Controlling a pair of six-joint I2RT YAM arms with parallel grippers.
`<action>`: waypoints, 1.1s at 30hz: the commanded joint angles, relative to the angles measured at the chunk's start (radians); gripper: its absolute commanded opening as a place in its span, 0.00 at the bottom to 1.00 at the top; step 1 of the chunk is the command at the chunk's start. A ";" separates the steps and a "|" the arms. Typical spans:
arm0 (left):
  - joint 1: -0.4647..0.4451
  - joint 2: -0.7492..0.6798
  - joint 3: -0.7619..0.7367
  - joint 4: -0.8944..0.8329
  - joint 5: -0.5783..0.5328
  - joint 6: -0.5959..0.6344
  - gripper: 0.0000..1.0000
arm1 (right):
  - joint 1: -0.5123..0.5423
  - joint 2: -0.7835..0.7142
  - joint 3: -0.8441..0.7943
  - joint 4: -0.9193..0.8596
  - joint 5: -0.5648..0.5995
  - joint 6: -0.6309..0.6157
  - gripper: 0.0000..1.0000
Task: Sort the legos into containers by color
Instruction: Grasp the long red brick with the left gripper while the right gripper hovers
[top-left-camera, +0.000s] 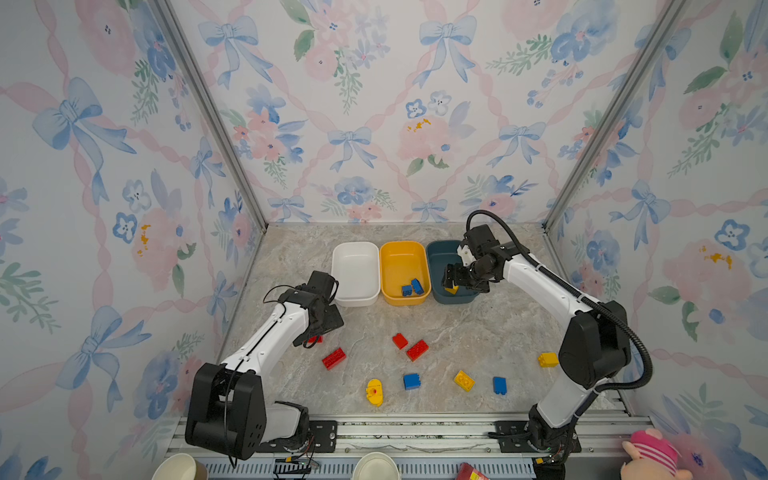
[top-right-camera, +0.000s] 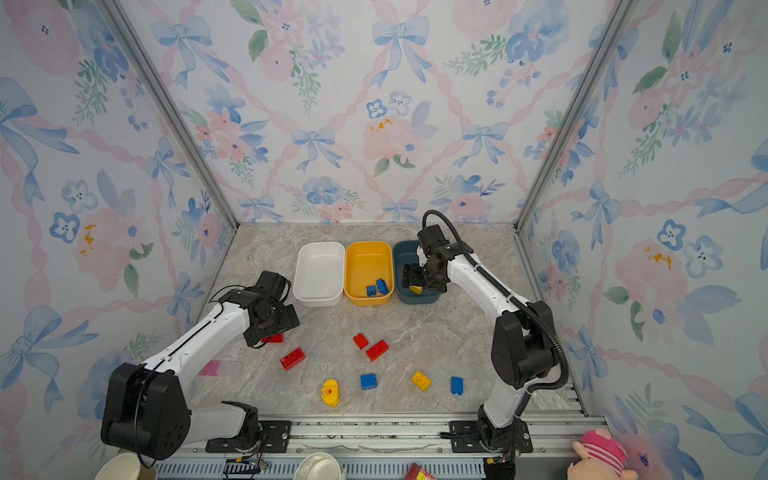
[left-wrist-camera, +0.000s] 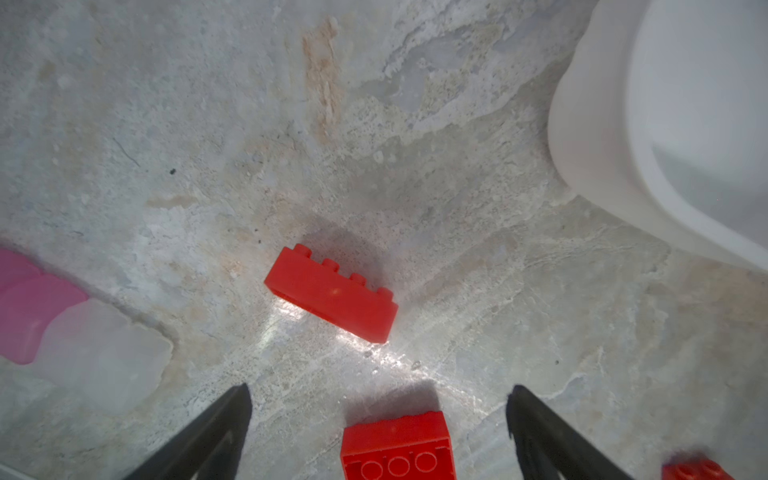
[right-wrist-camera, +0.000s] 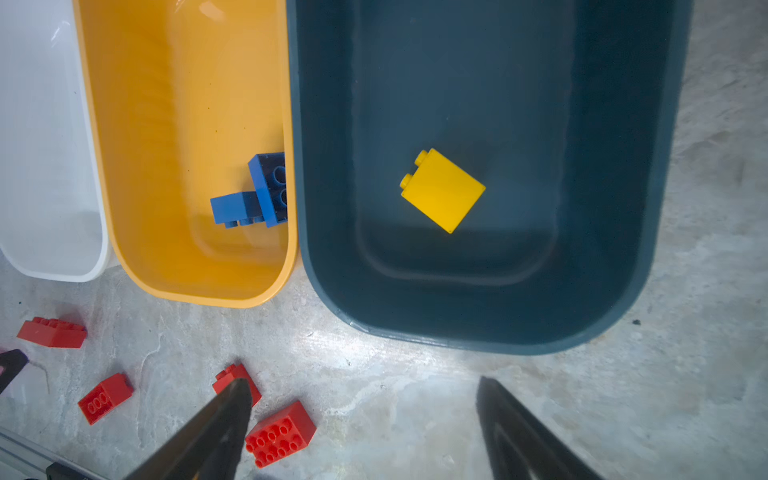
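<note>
No legible text, label, brand, number or sign in any view. The red packet (top-left-camera: 471, 472) at the near edge in both top views carries yellow marks, too small and cut off to read. The studs on the red brick (left-wrist-camera: 330, 293) are too blurred to tell any lettering.

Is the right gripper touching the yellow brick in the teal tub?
Apart. Right wrist view shows the yellow brick lying in the teal tub, clear of the open right gripper.

High at 6 o'clock we face 12, both top views sharing the table (top-left-camera: 457, 332); wrist cameras close above, sharing the white tub (left-wrist-camera: 594, 137).
</note>
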 joint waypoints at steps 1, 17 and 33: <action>0.022 0.033 -0.001 -0.039 -0.034 0.030 0.98 | 0.005 -0.038 -0.019 -0.014 -0.029 -0.010 0.88; 0.117 0.056 -0.070 0.089 0.073 -0.214 0.92 | 0.000 -0.061 -0.060 0.014 -0.051 -0.001 0.89; 0.129 0.072 -0.131 0.191 0.063 -0.398 0.78 | -0.002 -0.086 -0.075 -0.002 -0.040 -0.006 0.89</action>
